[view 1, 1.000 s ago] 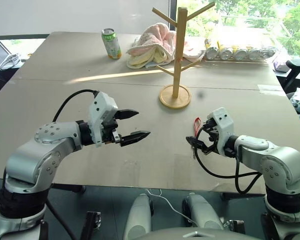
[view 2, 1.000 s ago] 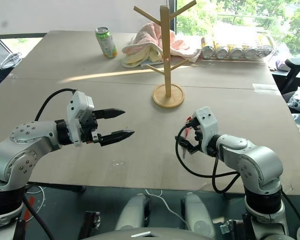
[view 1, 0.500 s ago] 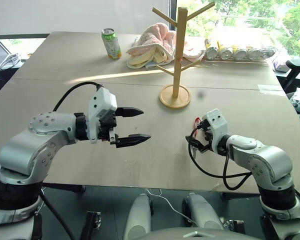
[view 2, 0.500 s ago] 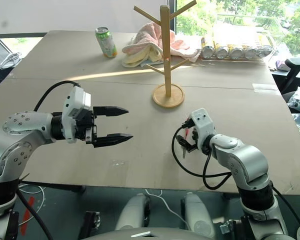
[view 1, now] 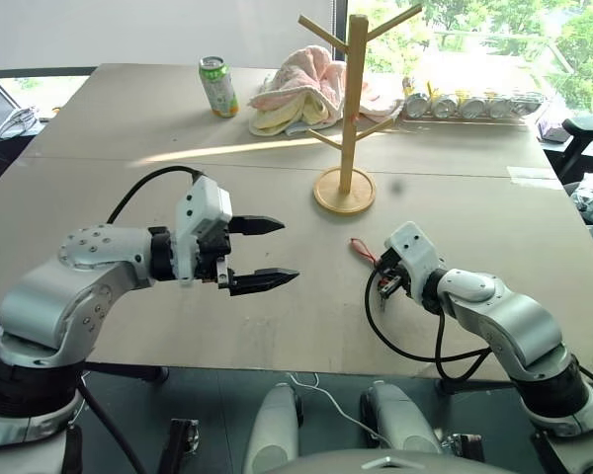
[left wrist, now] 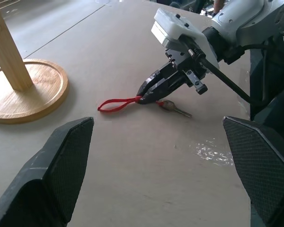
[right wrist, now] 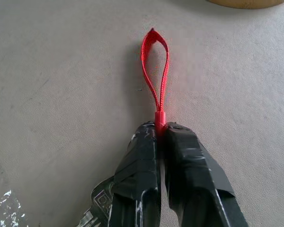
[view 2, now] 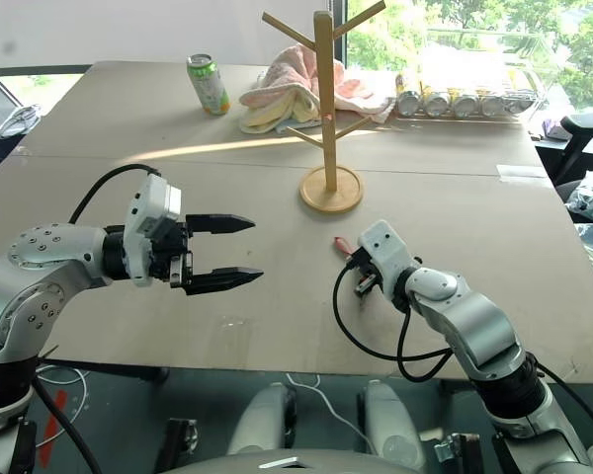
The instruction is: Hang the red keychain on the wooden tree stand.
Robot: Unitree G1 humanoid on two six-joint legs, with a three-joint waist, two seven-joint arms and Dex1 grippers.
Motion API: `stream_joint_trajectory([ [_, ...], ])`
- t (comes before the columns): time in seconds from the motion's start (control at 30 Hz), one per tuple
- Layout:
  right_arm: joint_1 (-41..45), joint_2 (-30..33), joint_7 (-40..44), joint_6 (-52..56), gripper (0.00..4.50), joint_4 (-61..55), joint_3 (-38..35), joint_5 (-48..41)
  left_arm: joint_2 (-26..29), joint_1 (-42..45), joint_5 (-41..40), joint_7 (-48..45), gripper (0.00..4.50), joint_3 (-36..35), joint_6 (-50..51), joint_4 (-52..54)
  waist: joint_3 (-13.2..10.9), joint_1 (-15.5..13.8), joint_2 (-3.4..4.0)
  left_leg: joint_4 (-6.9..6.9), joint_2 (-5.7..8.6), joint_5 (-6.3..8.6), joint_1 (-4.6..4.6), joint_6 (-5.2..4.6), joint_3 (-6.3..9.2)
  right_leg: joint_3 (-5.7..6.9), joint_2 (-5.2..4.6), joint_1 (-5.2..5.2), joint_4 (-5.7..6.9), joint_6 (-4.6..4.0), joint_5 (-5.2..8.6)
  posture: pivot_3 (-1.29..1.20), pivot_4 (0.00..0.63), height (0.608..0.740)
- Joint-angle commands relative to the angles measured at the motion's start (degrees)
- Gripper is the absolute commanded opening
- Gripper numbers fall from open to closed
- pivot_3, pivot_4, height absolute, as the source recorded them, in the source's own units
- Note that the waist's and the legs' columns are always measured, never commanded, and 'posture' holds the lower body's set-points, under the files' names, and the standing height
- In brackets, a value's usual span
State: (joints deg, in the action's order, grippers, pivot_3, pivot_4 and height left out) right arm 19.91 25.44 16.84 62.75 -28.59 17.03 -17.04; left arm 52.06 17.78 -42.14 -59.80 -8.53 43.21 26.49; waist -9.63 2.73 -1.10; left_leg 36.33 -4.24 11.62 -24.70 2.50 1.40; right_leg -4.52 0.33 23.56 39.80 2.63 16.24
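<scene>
The right gripper [right wrist: 160, 130] has just clamped onto the red keychain [right wrist: 155, 66], loop lying ahead, ready for lifting.

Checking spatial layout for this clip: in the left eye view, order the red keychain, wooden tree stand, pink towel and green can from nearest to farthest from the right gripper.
1. red keychain: pinched in the shut right gripper.
2. wooden tree stand: just beyond, mid-table.
3. pink towel: far side, behind the stand.
4. green can: far side, left of the towel.
</scene>
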Motion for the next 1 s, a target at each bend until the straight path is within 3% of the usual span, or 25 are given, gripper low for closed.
stream_joint_trajectory([
  [0.03,-0.5,-0.3,1.7,-0.9,0.05,1.3,1.5,0.2,1.1,0.0,-1.3,0.2,4.50,-2.0,0.1,1.7,0.0,0.1,0.00,0.00,-0.01,0.00,0.00,0.00,0.00,0.00,0.01,0.00,0.00,0.00,0.00,0.00,0.150,0.732],
  [0.27,-0.1,-0.7,5.7,-8.5,0.05,2.3,-4.1,-1.0,1.3,0.9,-4.3,1.7,4.50,-3.9,2.5,1.2,0.0,0.7,0.00,0.00,-0.02,0.00,0.00,0.00,0.01,0.00,0.03,0.00,0.03,0.00,0.00,0.00,0.150,0.732],
  [0.5,0.4,-0.6,8.2,-19.5,0.05,-1.3,-14.2,-3.0,-1.8,-0.5,-13.9,11.5,4.50,-12.1,8.3,3.8,-0.3,0.4,-0.15,0.00,0.00,0.00,-0.10,0.00,0.01,0.01,-0.01,0.02,-0.03,0.00,0.00,0.00,0.150,0.732],
  [0.8,6.5,-4.7,4.0,-37.0,0.05,4.7,-11.7,6.6,-10.1,3.8,-19.4,29.6,4.50,-14.2,6.9,6.6,-0.3,-0.1,-0.16,0.02,0.00,0.00,-0.07,0.01,0.01,0.00,-0.01,0.01,0.02,-0.02,-0.04,0.00,0.150,0.732],
  [1.0,10.3,-5.5,3.4,-50.4,0.05,13.5,-10.9,13.2,-12.4,4.8,-18.6,33.0,4.50,-12.6,4.3,7.0,-0.3,-0.4,-0.16,0.02,0.01,-0.01,-0.07,0.01,0.00,-0.01,-0.02,0.01,0.02,-0.20,-0.14,0.00,0.150,0.732],
])
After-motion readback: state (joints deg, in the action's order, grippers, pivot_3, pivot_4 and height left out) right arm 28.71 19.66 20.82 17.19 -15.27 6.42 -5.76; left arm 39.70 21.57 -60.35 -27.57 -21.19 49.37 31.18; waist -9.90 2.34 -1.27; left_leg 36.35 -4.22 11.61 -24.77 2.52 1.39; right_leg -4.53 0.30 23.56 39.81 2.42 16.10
